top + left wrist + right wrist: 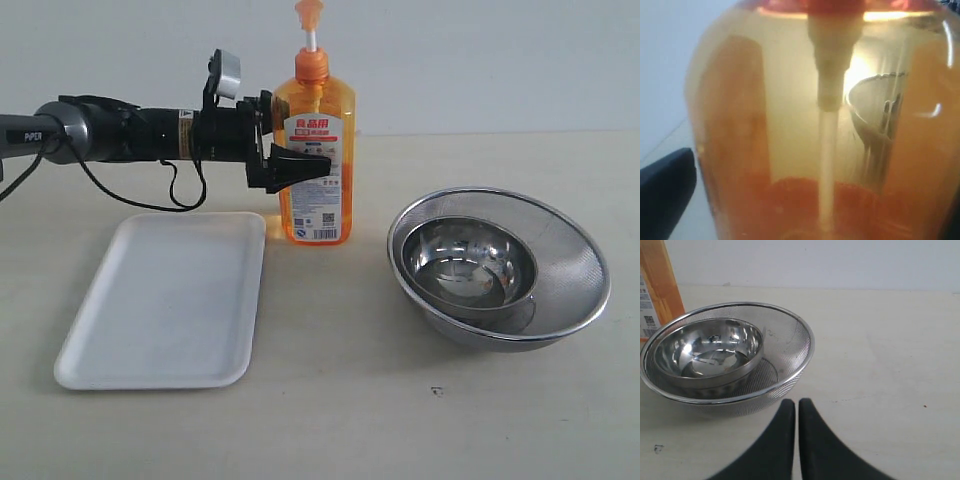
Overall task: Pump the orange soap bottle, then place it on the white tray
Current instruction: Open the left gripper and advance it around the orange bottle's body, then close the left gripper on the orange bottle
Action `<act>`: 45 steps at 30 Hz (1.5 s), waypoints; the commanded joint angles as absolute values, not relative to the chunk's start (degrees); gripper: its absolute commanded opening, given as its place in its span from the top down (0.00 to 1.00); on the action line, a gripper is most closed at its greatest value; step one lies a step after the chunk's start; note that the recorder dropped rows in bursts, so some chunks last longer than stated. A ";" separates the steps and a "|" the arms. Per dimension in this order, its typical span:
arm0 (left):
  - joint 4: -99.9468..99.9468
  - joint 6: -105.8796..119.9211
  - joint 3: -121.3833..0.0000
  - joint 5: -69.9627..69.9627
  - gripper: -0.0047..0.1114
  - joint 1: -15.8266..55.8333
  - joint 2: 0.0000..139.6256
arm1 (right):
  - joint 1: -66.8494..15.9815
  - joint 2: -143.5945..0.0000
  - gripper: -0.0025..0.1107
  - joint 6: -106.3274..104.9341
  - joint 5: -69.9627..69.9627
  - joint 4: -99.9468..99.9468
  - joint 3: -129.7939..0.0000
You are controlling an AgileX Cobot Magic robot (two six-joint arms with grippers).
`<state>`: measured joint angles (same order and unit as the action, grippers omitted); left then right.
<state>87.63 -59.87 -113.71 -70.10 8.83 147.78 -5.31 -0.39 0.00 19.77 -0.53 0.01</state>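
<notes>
Your soap bottle stands on the table; the tray lies just beside it, left and nearer the front; to its right, a small bowl sits inside a larger bowl.

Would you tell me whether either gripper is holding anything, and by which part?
The left gripper straddles the orange soap bottle at its upper body; firm contact cannot be told. The right gripper holds nothing.

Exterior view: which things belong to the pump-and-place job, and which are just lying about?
Job:
- bottle, upright beside the tray
- tray, nothing on it
- left gripper, jaws around the bottle

Lying about:
- steel bowl, nested in the mesh bowl
- mesh bowl
- right gripper, shut, near the bowls
</notes>
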 commanded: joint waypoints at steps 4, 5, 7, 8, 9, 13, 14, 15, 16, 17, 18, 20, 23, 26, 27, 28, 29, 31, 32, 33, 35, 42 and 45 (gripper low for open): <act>88.00 -61.93 -117.46 -69.96 0.01 11.10 148.67 | -5.16 0.00 0.98 -0.38 19.12 -0.57 0.00; 88.00 -61.93 -117.67 -69.96 0.01 11.74 148.67 | -5.16 0.00 0.98 -0.38 19.12 -0.57 0.00; 88.00 -62.37 -117.67 -69.96 0.01 11.87 148.67 | -5.16 0.00 0.98 -0.38 19.12 -0.57 0.00; 88.14 -62.37 -117.67 -69.96 0.01 11.87 148.67 | -5.16 0.00 0.98 -0.38 19.12 -0.57 0.00; 88.28 -62.37 -117.67 -69.96 0.01 11.87 148.67 | -5.16 0.00 0.98 -0.38 19.12 -0.57 0.00; 88.26 -63.14 -117.67 -69.96 0.01 11.87 148.67 | -5.16 0.00 0.98 -0.38 19.12 -0.57 0.00; 88.26 -63.36 -117.67 -69.96 0.01 11.87 148.67 | -5.16 0.00 0.98 -0.38 19.22 -0.57 0.00; 88.26 -63.36 -117.67 -69.96 0.01 11.87 148.67 | -5.16 0.00 0.98 -0.38 19.22 -0.57 0.00; 88.26 -63.36 -117.67 -69.96 0.01 11.87 148.67 | -5.16 0.00 0.98 -0.38 19.22 -0.57 0.00; 88.26 -63.36 -117.67 -69.96 0.01 11.87 148.67 | -5.16 0.00 0.98 -0.38 19.22 -0.57 0.00; 88.26 -63.36 -117.67 -69.96 0.01 11.87 148.67 | -5.16 0.00 0.98 -0.38 19.22 -0.57 0.00; 88.26 -63.36 -117.67 -69.96 0.01 11.87 148.67 | -5.16 0.00 0.98 -0.38 19.22 -0.57 0.00; 88.26 -63.36 -117.67 -69.96 0.01 11.87 148.67 | -5.16 0.00 0.98 -0.38 19.22 -0.57 0.00; 88.26 -63.36 -117.67 -69.96 0.01 11.87 148.67 | -5.16 0.00 0.98 -0.38 19.22 -0.57 0.00; 88.26 -63.36 -117.67 -69.96 0.01 11.87 148.67 | -5.16 0.00 0.98 -0.38 19.22 -0.57 0.00; 88.26 -63.36 -117.67 -69.96 0.01 11.87 148.67 | -5.16 0.00 0.98 -0.38 19.22 -0.57 0.00; 88.26 -63.36 -117.67 -69.96 0.01 11.87 148.67 | -5.16 0.00 0.98 -0.38 19.22 -0.57 0.00; 88.26 -63.36 -117.67 -69.96 0.01 11.87 148.67 | -5.16 0.00 0.98 -0.38 19.22 -0.57 0.00; 88.00 -63.36 -117.67 -69.96 0.01 11.87 148.67 | -5.16 0.00 0.98 -0.38 19.22 -0.57 0.00; 87.61 -63.36 -117.67 -69.96 0.01 11.87 148.67 | -5.16 0.00 0.98 -0.38 19.22 -0.57 0.00; 87.50 -63.36 -117.67 -69.96 0.01 11.87 148.67 | -5.16 0.00 0.98 -0.38 19.22 -0.57 0.00; 87.50 -63.36 -117.67 -69.96 0.01 11.87 148.67 | -5.16 0.00 0.98 -0.38 19.22 -0.57 0.00; 87.50 -63.36 -117.67 -69.96 0.01 11.87 148.67 | -5.16 0.00 0.98 -0.38 19.22 -0.57 0.00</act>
<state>88.06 -62.90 -117.20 -69.91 11.48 148.83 -5.31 -0.39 0.00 19.77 -0.53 0.01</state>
